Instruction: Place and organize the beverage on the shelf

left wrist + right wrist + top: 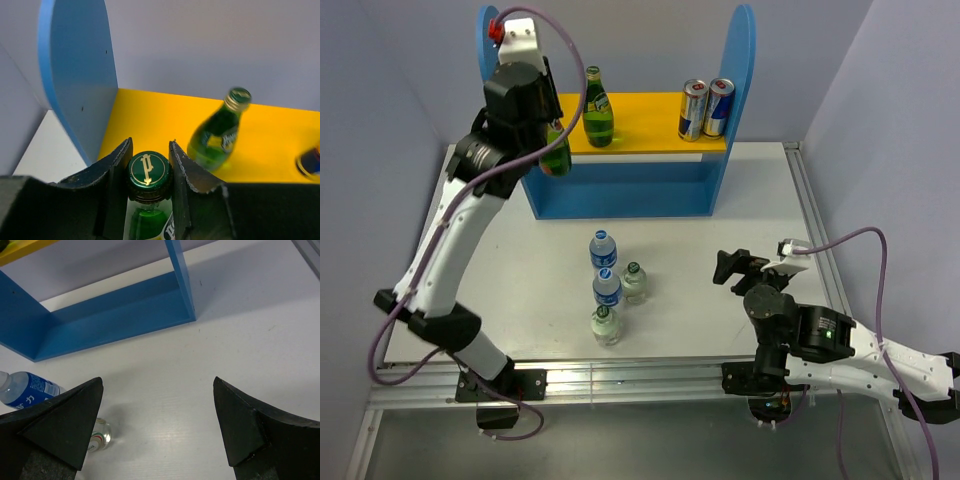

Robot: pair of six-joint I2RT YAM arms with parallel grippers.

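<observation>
Between the closed fingers of the left gripper [150, 146], a green glass bottle [148, 171] hangs by its neck near the front left of the shelf's [80, 75] yellow upper board [155, 115]; placement is in hand, and the next move likely calls for lowering it upright beside the standing green bottle [217, 136].

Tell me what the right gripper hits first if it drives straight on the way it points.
Most likely the bare table ahead of the right gripper, since it looks angled down at it. If it ran flatter, the shelf would come first. Depth is unclear.

Bottle [598, 107] left, two cans [694, 110] right on upper board [645, 132] of shelf [620, 192], four bottles [607, 290] before it
</observation>
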